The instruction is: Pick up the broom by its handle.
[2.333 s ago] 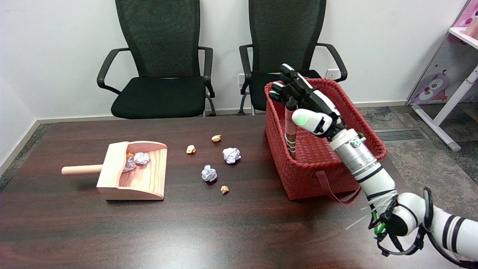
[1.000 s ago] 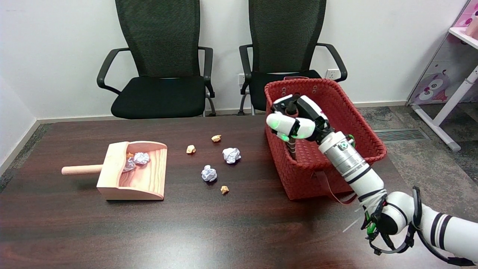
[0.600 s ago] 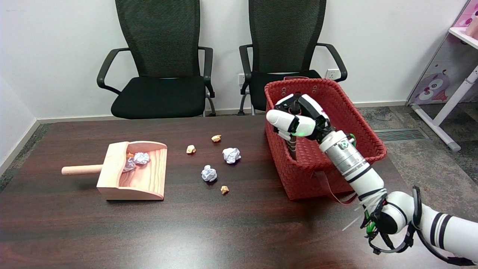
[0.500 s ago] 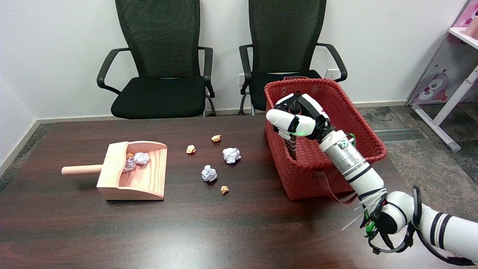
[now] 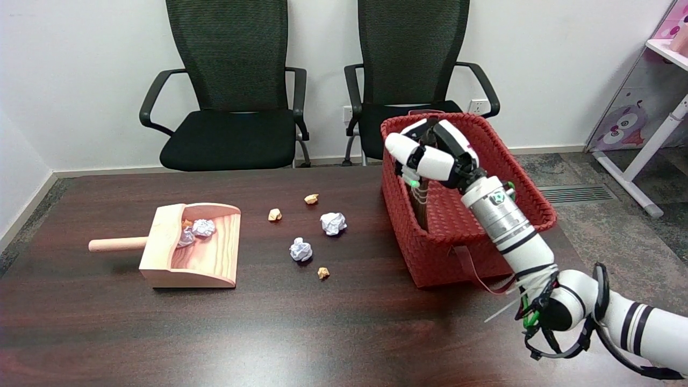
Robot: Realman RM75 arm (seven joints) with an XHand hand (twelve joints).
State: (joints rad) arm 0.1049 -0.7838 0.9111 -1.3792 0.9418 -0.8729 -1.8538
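Presently: broom, upright inside the red woven basket at right of centre, handle enclosed by the curled fingers of the right hand. Wooden dustpan with paper balls is noted at left; scattered paper scraps lie between.

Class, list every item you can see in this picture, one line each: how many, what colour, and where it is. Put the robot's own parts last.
Broom: one, brown, standing in the basket, handle gripped.
Basket: one, red woven, table's right.
Dustpan: one, pale wood, table's left, holding paper balls.
Loose paper balls: two, white, mid-table.
Scraps: three, tan, mid-table.
Table: one, dark wood.
Chairs: two, black, behind the table.
Shelf: one, white and pink, far right.
Right hand: one, white and black, gripping the broom above the basket.
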